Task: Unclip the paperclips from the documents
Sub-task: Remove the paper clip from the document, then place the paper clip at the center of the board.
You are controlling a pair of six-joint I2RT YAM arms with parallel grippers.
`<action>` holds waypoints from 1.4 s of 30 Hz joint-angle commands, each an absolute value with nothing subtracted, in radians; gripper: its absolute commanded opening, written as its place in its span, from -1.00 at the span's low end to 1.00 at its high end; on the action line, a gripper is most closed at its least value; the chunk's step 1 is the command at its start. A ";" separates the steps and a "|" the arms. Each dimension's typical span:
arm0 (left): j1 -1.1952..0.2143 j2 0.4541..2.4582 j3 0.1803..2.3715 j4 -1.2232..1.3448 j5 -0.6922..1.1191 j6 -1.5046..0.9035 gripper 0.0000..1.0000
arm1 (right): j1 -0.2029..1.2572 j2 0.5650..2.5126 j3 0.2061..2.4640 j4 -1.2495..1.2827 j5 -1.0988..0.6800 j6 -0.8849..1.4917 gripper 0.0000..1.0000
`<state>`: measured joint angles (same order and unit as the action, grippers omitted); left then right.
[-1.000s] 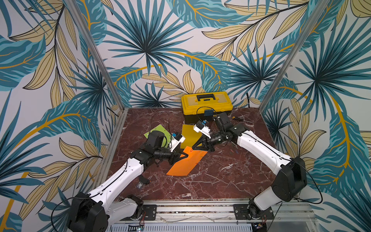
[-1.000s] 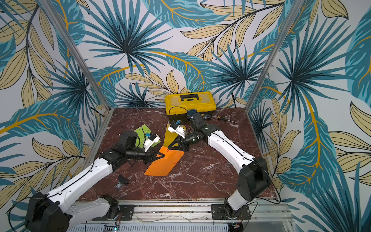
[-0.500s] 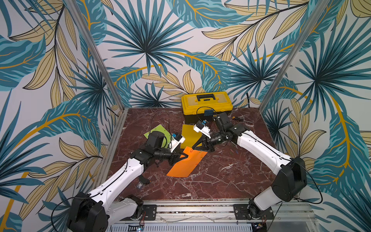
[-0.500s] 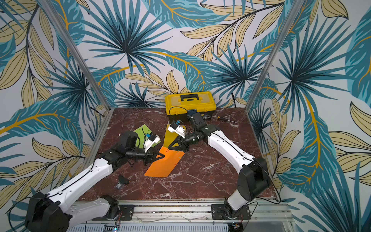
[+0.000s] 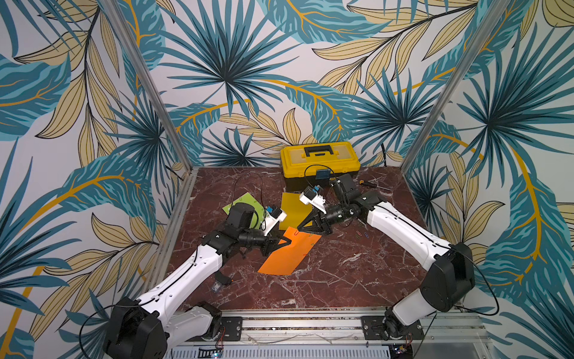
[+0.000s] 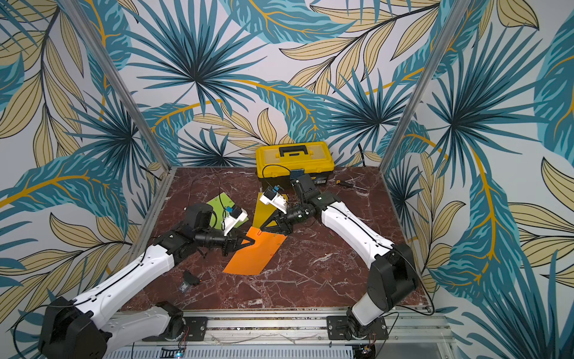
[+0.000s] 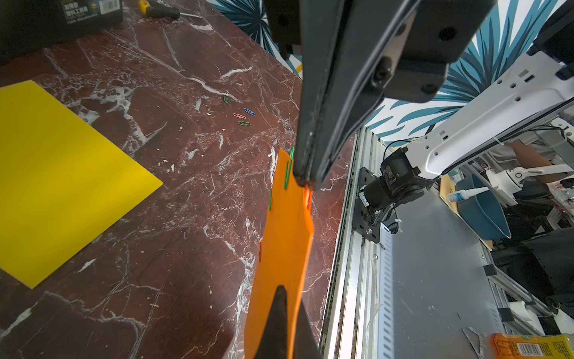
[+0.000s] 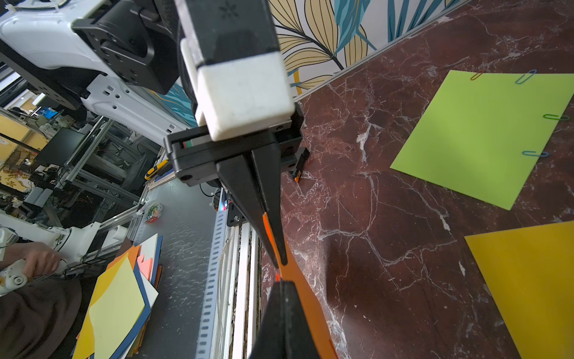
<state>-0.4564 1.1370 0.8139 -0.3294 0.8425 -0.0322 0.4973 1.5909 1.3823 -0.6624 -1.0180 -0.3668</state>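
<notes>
The orange document (image 5: 289,255) is lifted at its far end between my two arms. My left gripper (image 7: 287,310) is shut on that sheet's edge, seen in a top view as well (image 6: 253,241). My right gripper (image 8: 281,284) is shut on a red paperclip (image 7: 308,195) at the sheet's corner, right by the left fingertips (image 8: 278,258). Green paperclips (image 7: 287,174) sit on the same sheet. The lime green document (image 8: 484,133) carries several paperclips (image 8: 534,153) on its edges. The yellow document (image 5: 293,208) lies flat between them.
A yellow-and-black toolbox (image 5: 320,158) stands at the back wall, with a screwdriver (image 5: 369,184) to its right. Several loose paperclips (image 7: 244,118) lie on the marble under the right arm. A small black object (image 5: 223,279) lies near the front left.
My right gripper's jaws have closed the last bit at the orange sheet's corner. Both arms stay where they were.
</notes>
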 commanded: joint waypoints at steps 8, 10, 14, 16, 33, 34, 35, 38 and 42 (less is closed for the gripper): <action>-0.452 1.125 0.795 -0.349 0.848 -0.014 -1.00 | 0.476 1.582 1.402 -0.646 -1.017 -0.345 -1.00; -0.451 1.126 0.795 -0.350 0.847 -0.014 -1.00 | 0.473 1.580 1.403 -0.645 -1.007 -0.344 -1.00; -0.452 1.126 0.794 -0.351 0.844 -0.014 -1.00 | 0.461 1.574 1.399 -0.628 -0.985 -0.322 -1.00; -0.453 1.126 0.795 -0.351 0.842 -0.014 -1.00 | 0.454 1.572 1.397 -0.616 -0.979 -0.310 -1.00; -0.453 1.127 0.797 -0.351 0.833 -0.014 -1.00 | 0.304 1.471 1.193 -0.408 -0.759 0.000 -1.00; -0.453 1.127 0.798 -0.351 0.833 -0.013 -1.00 | 0.286 1.459 1.164 -0.391 -0.732 0.031 -1.00; -0.453 1.127 0.797 -0.350 0.832 -0.013 -1.00 | 0.267 1.451 1.136 -0.377 -0.708 0.064 -1.00; -0.453 1.126 0.799 -0.351 0.833 -0.014 -1.00 | 0.206 1.431 1.053 -0.338 -0.648 0.142 -1.00; -0.453 1.124 0.798 -0.351 0.831 -0.013 -1.00 | 0.131 1.421 0.968 -0.313 -0.583 0.220 -1.00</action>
